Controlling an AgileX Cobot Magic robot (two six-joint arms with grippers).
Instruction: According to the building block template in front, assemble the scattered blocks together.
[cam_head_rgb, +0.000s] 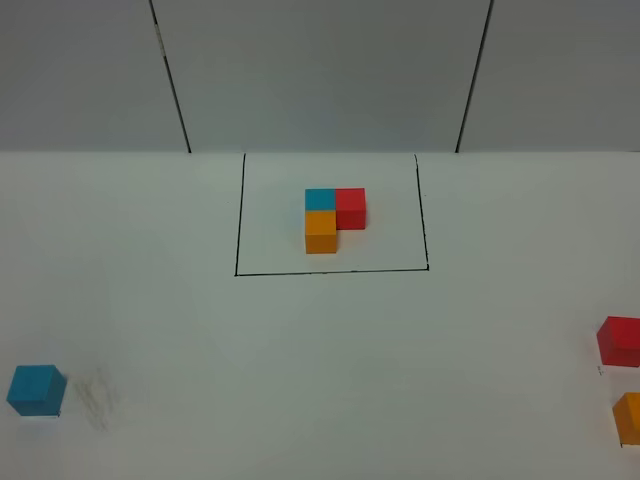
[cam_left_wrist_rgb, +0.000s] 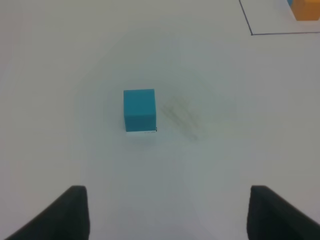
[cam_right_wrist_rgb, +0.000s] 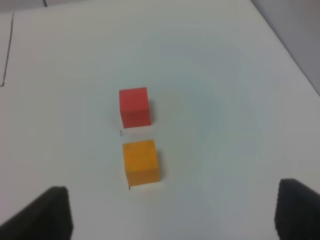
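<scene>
Our left pincer (cam_left_wrist_rgb: 169, 214) stands spread, its two dark fingertips wide apart with only bare table (cam_left_wrist_rgb: 165, 170) between them, pinching nothing. Ahead of it, clear of both tips, the loose blue cube (cam_left_wrist_rgb: 139, 107) sits flat, with faint grey scuff marks (cam_left_wrist_rgb: 182, 117) just beside it. Our right pincer (cam_right_wrist_rgb: 172, 212) is spread as well and holds nothing. Ahead of it lies the loose orange cube (cam_right_wrist_rgb: 141, 161), with the loose red cube (cam_right_wrist_rgb: 134, 106) just beyond, near it but not touching. In the high view we find the template (cam_head_rgb: 322, 228) inside its black outline (cam_head_rgb: 330, 270) toward the far middle of the table. Its blue cube has red touching at 3 o'clock and orange touching at 6 o'clock. From the template, the loose blue cube lies well apart at about 8 o'clock. The loose red and orange cubes lie well apart at about 4 o'clock, orange at 6 o'clock of red.
</scene>
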